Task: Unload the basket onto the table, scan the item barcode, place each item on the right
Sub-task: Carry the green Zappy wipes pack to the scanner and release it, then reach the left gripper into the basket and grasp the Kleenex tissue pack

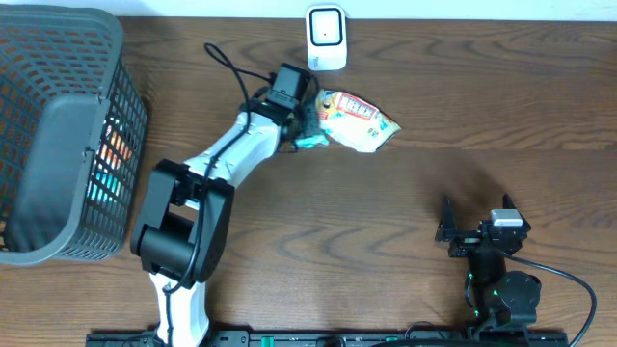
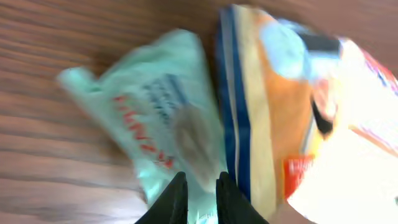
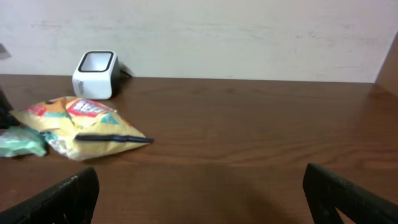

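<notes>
Two packets lie side by side on the wooden bench (image 1: 386, 212), just in front of the white scanner (image 1: 326, 37) that stands at the far edge by the wall. The larger is an orange and yellow snack bag (image 1: 359, 120), lying flat and crumpled. The smaller is a pale green packet (image 2: 155, 118) with red lettering, touching the bag's left side.

The left arm stretches across the bench to the pair, and the left gripper (image 2: 200, 196) hangs over the near edge of the green packet. Its dark fingers (image 2: 177, 199) stand close, with only a slim gap between them. The blurred wrist view does not show whether they pinch the packet or merely hover at it.

The right gripper (image 3: 199, 205) sits near the front right of the bench, well apart from both packets, with its fingers spread wide and nothing between them.

At the far left a grey mesh basket (image 1: 39, 58) stands upright, with orange and light blue shapes showing through its wall.
</notes>
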### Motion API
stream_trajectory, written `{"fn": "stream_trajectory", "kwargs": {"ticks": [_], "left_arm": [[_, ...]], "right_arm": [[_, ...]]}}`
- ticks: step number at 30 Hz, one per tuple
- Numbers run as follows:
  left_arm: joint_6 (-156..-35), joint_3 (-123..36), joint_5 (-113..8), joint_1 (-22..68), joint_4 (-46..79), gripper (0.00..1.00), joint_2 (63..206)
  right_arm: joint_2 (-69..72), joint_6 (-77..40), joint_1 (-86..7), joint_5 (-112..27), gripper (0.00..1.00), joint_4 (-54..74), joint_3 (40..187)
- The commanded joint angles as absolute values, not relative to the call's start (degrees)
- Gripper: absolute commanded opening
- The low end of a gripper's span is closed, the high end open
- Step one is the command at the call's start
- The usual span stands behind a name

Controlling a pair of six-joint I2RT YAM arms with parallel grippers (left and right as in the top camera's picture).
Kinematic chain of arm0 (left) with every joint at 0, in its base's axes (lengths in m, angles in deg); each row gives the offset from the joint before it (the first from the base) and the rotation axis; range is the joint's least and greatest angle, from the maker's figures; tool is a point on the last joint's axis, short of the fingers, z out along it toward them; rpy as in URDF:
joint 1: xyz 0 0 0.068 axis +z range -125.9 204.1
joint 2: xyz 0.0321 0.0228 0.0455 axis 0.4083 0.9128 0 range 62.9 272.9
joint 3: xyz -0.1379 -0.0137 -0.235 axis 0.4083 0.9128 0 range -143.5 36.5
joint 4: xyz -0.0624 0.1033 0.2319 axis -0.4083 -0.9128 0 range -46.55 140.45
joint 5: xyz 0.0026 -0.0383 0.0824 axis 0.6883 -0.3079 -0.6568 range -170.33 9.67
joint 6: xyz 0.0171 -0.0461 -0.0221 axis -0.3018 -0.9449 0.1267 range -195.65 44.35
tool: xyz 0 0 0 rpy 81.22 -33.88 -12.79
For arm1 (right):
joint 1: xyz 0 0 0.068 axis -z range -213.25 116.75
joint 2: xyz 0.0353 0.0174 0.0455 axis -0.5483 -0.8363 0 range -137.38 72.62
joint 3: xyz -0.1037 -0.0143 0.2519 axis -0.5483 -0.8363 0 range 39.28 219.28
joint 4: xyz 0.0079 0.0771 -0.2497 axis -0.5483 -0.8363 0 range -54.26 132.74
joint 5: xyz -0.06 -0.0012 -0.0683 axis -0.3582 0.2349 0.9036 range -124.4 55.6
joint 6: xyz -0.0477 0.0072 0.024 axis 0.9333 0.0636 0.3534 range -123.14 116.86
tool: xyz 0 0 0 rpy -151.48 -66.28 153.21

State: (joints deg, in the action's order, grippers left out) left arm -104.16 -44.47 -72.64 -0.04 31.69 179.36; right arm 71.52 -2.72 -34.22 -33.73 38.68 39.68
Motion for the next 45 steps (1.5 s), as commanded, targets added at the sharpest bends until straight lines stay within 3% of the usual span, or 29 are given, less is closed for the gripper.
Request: {"fn": "stream_trajectory", "kwargs": {"ticks": [1,10,12,15,16,20,23,33,41,45], "left_arm": [[-104.3,-45.2,-67.9,-1.2,31.9,0.17,178.1],[-95.5,-45.2,-73.4,1.1,31.1,0.17,165.8],[-94.3,-45.2,-80.0,3.1,30.5,0.29,159.8],[-91.2,-45.2,-86.5,5.9,30.4,0.32,153.7],[-90.4,-45.2,-88.9,7.0,30.4,0.39,151.8],[-90.2,-45.2,-99.4,13.4,30.5,0.48,145.0],[-90.2,-45.2,-102.5,23.1,30.4,0.65,140.6],[-92.2,-45.2,-97.3,53.0,21.6,0.66,141.2],[-102.8,-45.1,-96.8,59.1,10.0,0.67,149.2],[-102.8,-45.1,-88.9,59.1,4.6,0.67,154.9]], "right_arm": [[71.6,-3.5,-34.1,-33.7,0.99,38.4,39.6],[71.6,-3.5,-34.1,-33.7,0.99,38.4,39.6],[71.6,-3.5,-34.1,-33.7,0.99,38.4,39.6],[71.6,-3.5,-34.1,-33.7,0.99,38.4,39.6],[71.6,-3.5,-34.1,-33.7,0.99,38.4,39.6],[71.6,-3.5,-34.1,-33.7,0.99,38.4,39.6],[71.6,-3.5,-34.1,-33.7,0.99,38.4,39.6],[71.6,-3.5,-34.1,-33.7,0.99,38.4,39.6],[71.6,-3.5,-34.1,-33.7,0.99,38.4,39.6],[71.6,-3.5,-34.1,-33.7,0.99,38.4,39.6]]}}
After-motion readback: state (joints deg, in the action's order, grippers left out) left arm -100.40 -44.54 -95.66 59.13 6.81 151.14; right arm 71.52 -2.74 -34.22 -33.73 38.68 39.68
